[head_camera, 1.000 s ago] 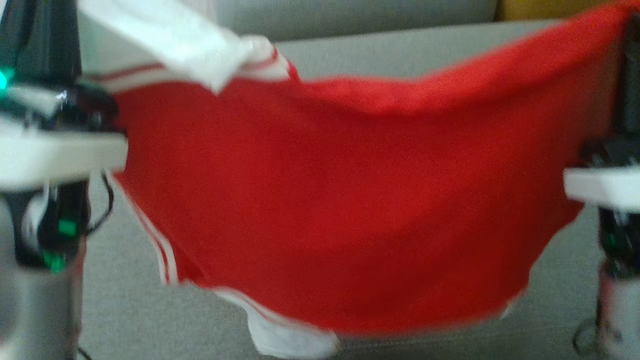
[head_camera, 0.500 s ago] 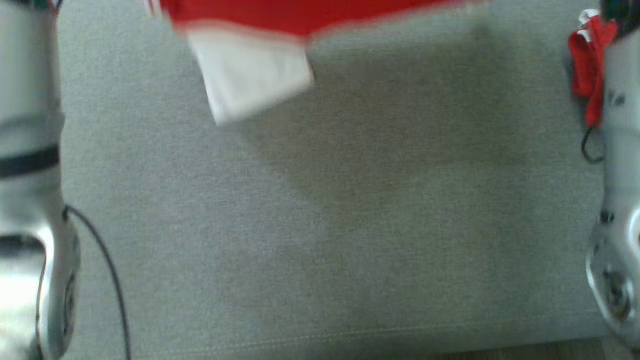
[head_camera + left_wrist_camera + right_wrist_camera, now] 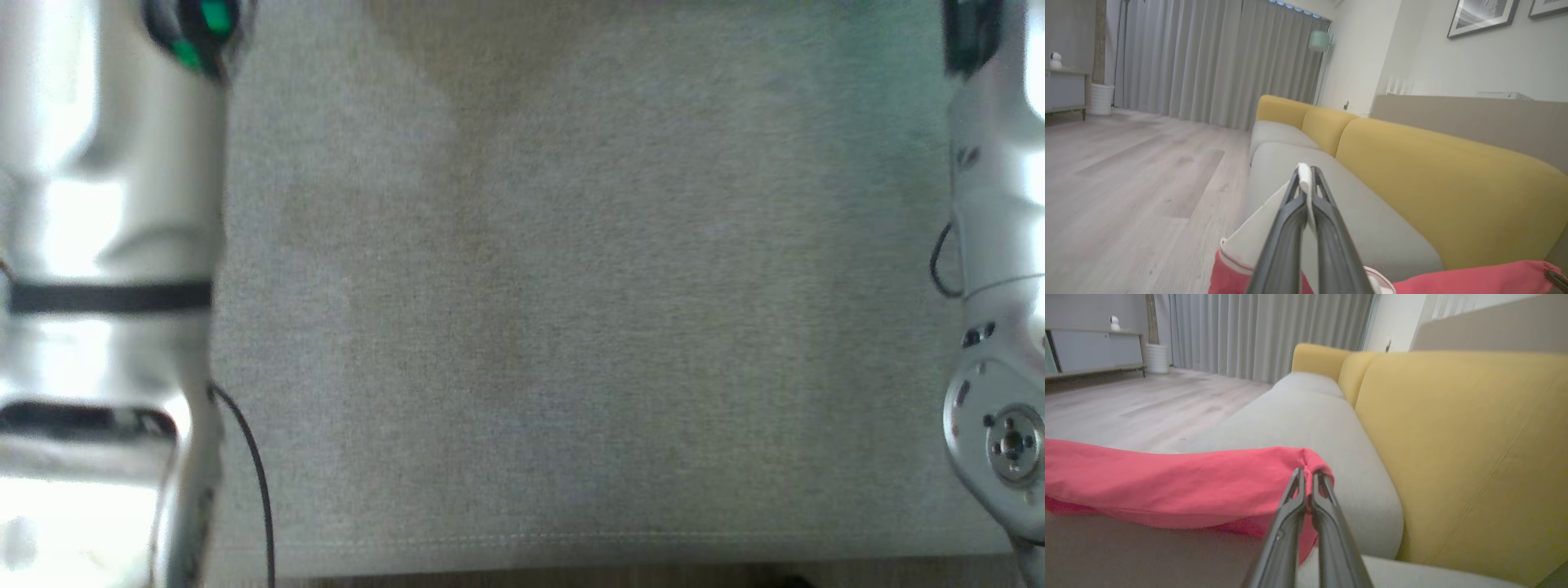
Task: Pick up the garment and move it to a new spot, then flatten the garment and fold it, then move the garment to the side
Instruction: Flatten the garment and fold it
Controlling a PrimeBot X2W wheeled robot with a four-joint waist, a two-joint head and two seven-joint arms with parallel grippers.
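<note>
Head view: grey sofa cushion (image 3: 571,286), centre; pale forearms (image 3: 106,204) at both side edges. Left wrist view: left gripper (image 3: 1306,175), lower centre, clamped on white hem of the garment (image 3: 1251,241). Right wrist view: right gripper (image 3: 1306,473), lower centre, pinched on garment's red edge, cloth draped leftward.

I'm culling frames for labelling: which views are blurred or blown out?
Head view: soft throughout, glare bleaches the left forearm. Left wrist view: mostly sharp. Right wrist view: right gripper fairly sharp, garment grainy and smeared along its lower edge.
</note>
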